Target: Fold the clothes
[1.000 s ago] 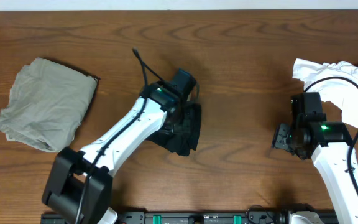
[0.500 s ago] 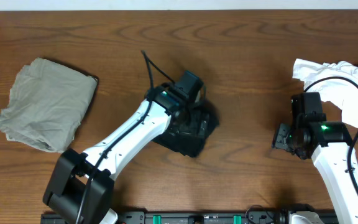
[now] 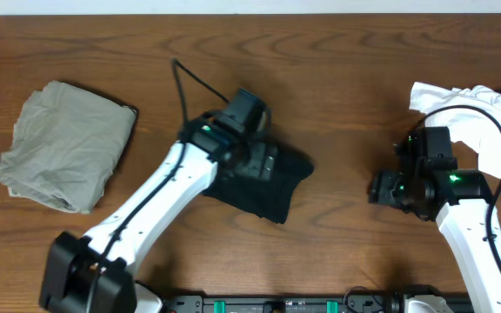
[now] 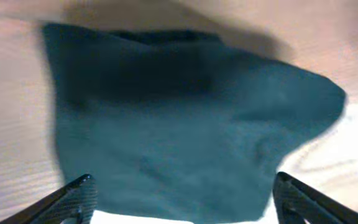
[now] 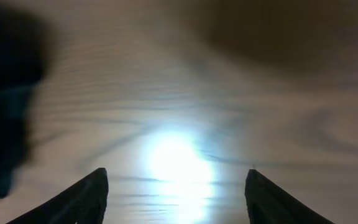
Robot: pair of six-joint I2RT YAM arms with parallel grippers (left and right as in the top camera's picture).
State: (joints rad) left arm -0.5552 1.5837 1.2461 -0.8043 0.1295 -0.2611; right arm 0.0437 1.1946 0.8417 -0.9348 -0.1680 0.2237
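The left gripper [image 3: 263,161] hung right over the black garment [image 3: 268,189], and the left wrist view showed that gripper [image 4: 184,179] with jaws spread wide and nothing between them. The black garment [image 4: 185,118] lay flat on the desk [image 3: 337,69] beneath it. It sat around the middle of the desk, a touch toward the robot's edge, in a lumpy, uneven shape with one corner poking out to the right. No neat rectangle there!

The right gripper [image 3: 381,187] hovered well apart from it, over bare wood. From its wrist camera the right gripper [image 5: 174,174] was also parted and empty, and a dark blur at the left edge of that view was probably the black garment.

The grey-beige garment [image 3: 59,143] rested by the left edge in what looked like a rough fold. The white garment [image 3: 472,104] was bunched up at the right edge, near the far corner, partly under the right arm's cable.

By my reading the black garment was the piece in hand, mid-fold and lying free. The next move called for the left gripper to drop onto one edge or that stray corner, pinch only the top layer, and carry it across. The right gripper would have to move in to pin the opposite side. The cloth was soft, so a careless pinch could drag the whole bundle.
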